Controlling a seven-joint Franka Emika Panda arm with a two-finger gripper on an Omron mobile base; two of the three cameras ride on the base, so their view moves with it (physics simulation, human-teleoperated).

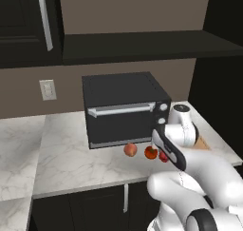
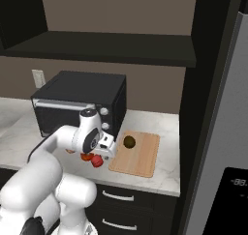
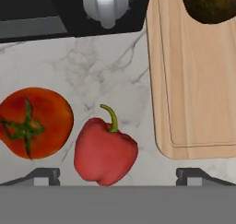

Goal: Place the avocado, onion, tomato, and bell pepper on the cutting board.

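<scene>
Showing the onion (image 1: 130, 150) left, avocado (image 2: 129, 141) on cutting board (image 2: 143, 157) right.

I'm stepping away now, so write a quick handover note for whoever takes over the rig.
Gripper: open, holding nothing, hovering over the bell pepper.
Avocado: already on the cutting board.
Tomato: on the marble counter beside the pepper, in front of the toaster oven.
Onion: on the counter, on the tomato's far side from the board.
Done: avocado. Left: pepper, tomato, onion.
</scene>
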